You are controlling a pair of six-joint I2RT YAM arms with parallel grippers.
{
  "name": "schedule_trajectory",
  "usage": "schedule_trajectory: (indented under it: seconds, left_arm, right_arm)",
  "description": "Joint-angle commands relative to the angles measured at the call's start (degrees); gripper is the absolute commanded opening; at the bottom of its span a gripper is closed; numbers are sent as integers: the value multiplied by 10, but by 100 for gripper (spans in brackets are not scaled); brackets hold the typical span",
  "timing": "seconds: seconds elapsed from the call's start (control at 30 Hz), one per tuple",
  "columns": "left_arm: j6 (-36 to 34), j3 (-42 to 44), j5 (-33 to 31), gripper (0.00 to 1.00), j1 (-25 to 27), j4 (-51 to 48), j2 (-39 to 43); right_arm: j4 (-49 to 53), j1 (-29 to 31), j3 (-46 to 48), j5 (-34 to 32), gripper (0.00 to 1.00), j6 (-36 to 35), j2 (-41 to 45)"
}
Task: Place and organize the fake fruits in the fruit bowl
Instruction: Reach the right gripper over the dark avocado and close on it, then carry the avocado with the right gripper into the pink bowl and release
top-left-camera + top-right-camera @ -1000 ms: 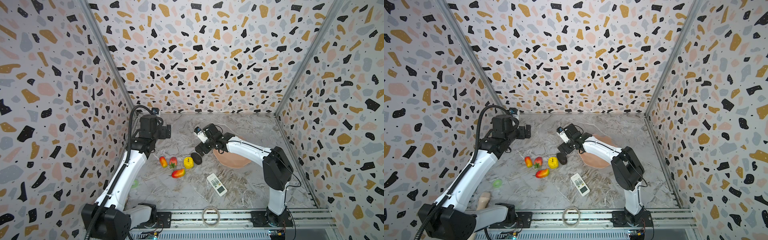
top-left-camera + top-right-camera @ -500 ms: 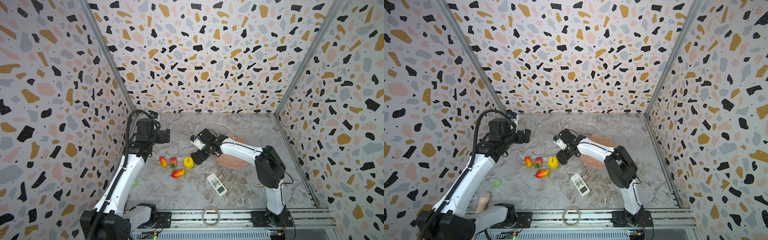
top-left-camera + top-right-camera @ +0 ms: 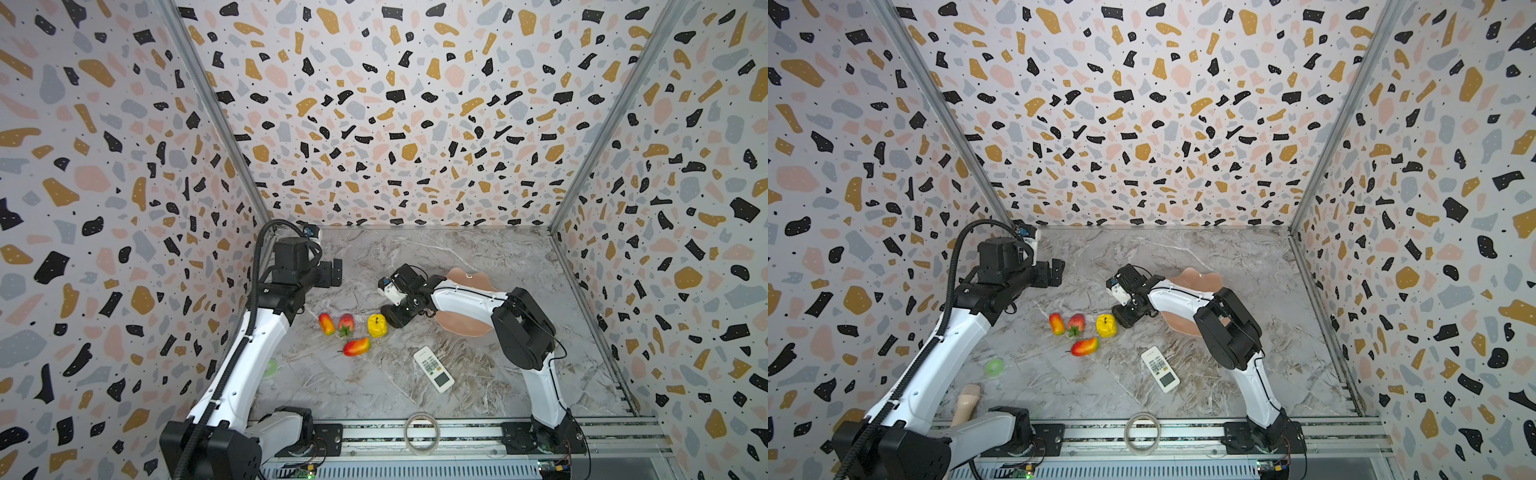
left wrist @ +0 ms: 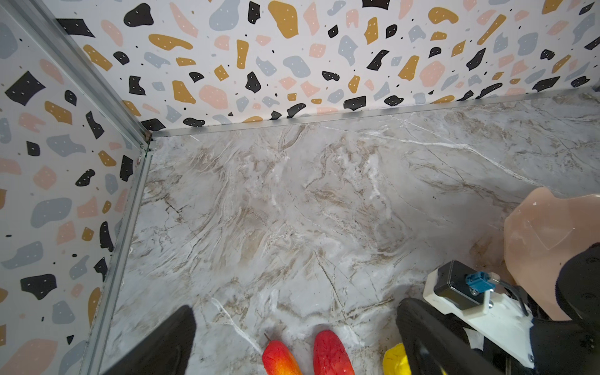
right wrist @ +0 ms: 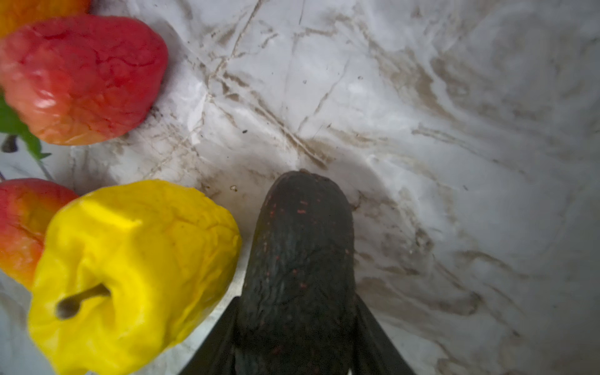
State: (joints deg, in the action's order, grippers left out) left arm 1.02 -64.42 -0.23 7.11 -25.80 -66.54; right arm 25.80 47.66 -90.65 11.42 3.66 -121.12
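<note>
Marbled grey tabletop [image 3: 374, 386] first: just beside the yellow toy apple [image 3: 377, 325], my right gripper [image 3: 395, 314] is closed around the blackish oval toy fruit [image 5: 302, 259]. Farther back lies the peach-pink scalloped bowl [image 3: 464, 329]; my left gripper [image 3: 334, 273] hangs spread wide.

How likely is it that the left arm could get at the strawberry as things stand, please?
Probably yes: the left pincer hangs open beyond the strawberry with bare table between them, and the right pincer, closed on the blackish fruit, sits past the yellow apple.

No legible text or labels.
</note>
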Motion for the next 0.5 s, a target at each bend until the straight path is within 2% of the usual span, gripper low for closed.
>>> schedule_trajectory:
  seconds: [0.0,0.1,0.27,0.47]
  left_arm:
    - [4,5,7,100,-3,14,15]
    - [4,5,5,100,-3,15,15]
    - [3,6,7,100,-3,17,11]
    - [2,6,15,100,-3,18,7]
  right_arm:
    - [12,3,-31,1,36,4,4]
    - [22,2,-35,-13,29,-6,24]
    - [58,-15,-41,-46,24,-26,90]
    - [83,-99,38,-106,23,-16,196]
